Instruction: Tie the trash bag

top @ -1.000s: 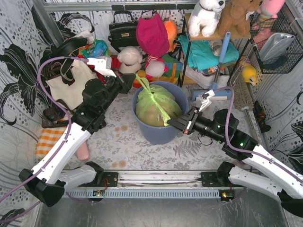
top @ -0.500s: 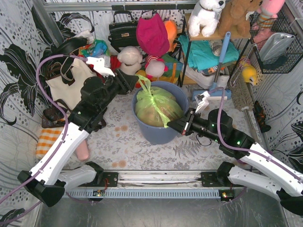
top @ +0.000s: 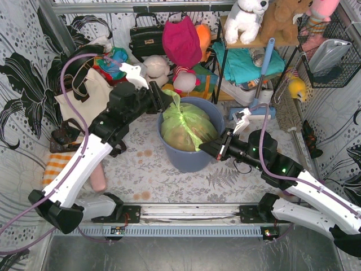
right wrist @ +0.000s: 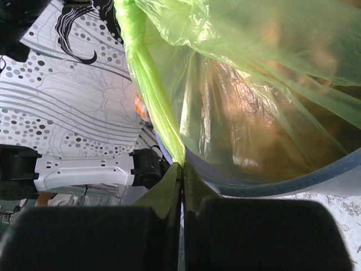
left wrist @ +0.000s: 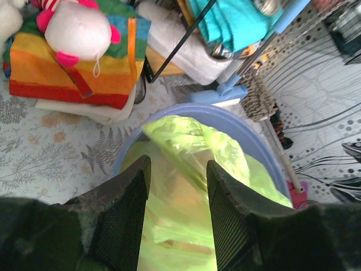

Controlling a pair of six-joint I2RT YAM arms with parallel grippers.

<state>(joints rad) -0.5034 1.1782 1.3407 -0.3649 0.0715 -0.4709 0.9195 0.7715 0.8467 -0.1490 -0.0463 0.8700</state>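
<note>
Count on the tabletop (top: 169, 180): one trash bag (top: 189, 127), one round blue bin (top: 189, 161), two hands. Trash bag seated inside the bin, directly ahead of both hands and between them, crumpled brown paper visible through the thin green plastic. Two loose tails of plastic at the bag's mouth: one standing upright next to the left hand (top: 163, 103), one drawn taut down to the right hand (top: 206, 148).

Left hand: roughly half spread, gripping nothing, both fingers (left wrist: 121, 217) hovering over the bin with the upright tail just beyond the tips. Contact with the plastic impossible to judge. Right hand: pressed fully together, pinching the taut green tail at the very tips, just outside the bin's rim. Off to the outer side of the left hand: one cream tote bag (top: 84, 104) with black straps.
</note>
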